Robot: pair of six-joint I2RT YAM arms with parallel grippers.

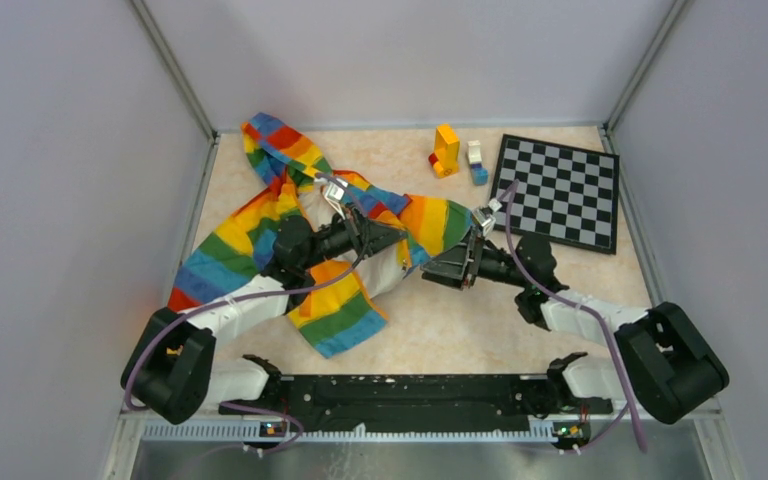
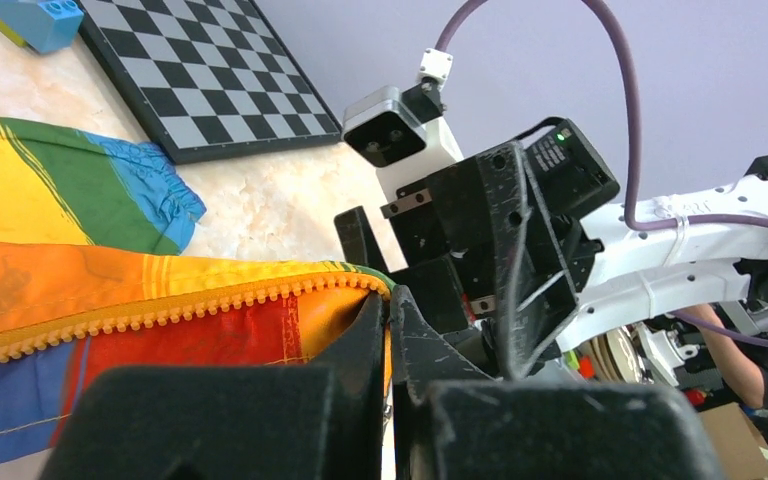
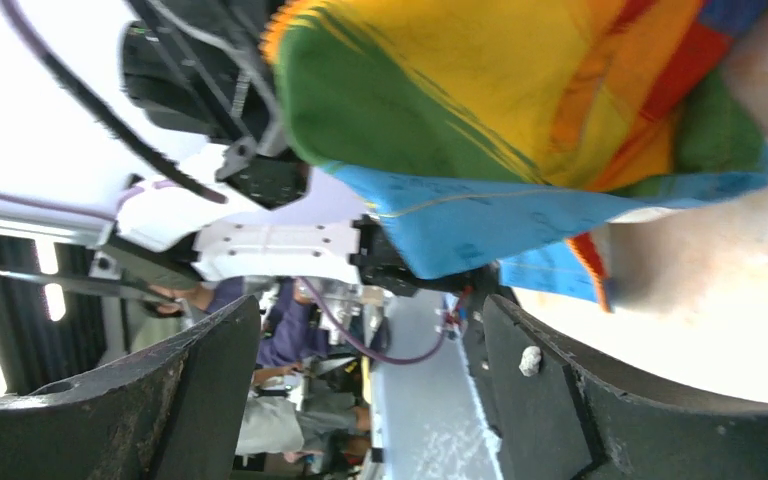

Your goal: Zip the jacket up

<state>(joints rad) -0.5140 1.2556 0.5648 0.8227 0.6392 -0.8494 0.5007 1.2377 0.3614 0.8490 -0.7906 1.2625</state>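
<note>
Jacket (image 1: 260, 225): rainbow-striped and crumpled, spread over the left and middle of the table (image 1: 480, 320), with one striped flap lying toward the near edge.
Zipper strip (image 2: 160, 312): orange teeth running along the edge of the fabric; in the left wrist view it ends at the left gripper's fingertips.
Left gripper (image 1: 392, 232): over the middle of the jacket, pointing right. In the left wrist view its jaws are closed together (image 2: 388, 330), pinching the orange fabric edge at the end of the zipper strip.
Right gripper (image 1: 440, 268): just right of the left gripper, pointing left at the jacket's right edge. In the right wrist view its jaws stand wide apart (image 3: 370, 330). A blue hem of the jacket hangs just beyond the fingertips, and nothing is held between them.
Chessboard (image 1: 558, 190): flat on the table at the far right, apart from the jacket.
Orange and yellow block (image 1: 446, 150): upright at the far edge, left of the chessboard.
White and blue block (image 1: 476, 162): between the orange and yellow block and the chessboard.
</note>
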